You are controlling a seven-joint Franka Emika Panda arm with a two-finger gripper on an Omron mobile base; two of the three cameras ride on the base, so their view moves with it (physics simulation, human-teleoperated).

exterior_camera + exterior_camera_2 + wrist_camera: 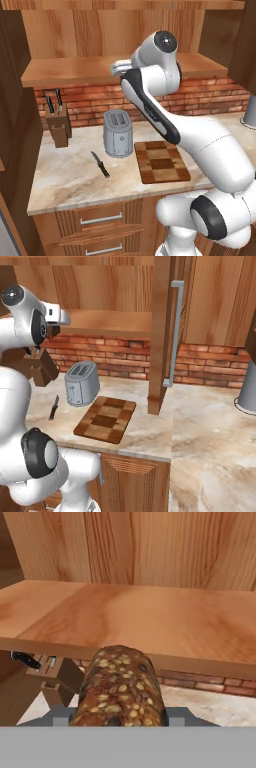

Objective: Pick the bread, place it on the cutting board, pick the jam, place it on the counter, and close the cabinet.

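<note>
The claw clamps one seeded bread before the cabinet shelf; below, one cutting board, one toaster, one knife on the worktop.

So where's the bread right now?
The bread is in the gripper's grip in the hand view, just in front of the cabinet shelf's edge.

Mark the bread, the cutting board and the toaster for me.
bread (120,687): hand view, middle of its seeded crust.
cutting board (161,161): left base view, centre of its top.
toaster (81,383): right base view, its front face.
</note>
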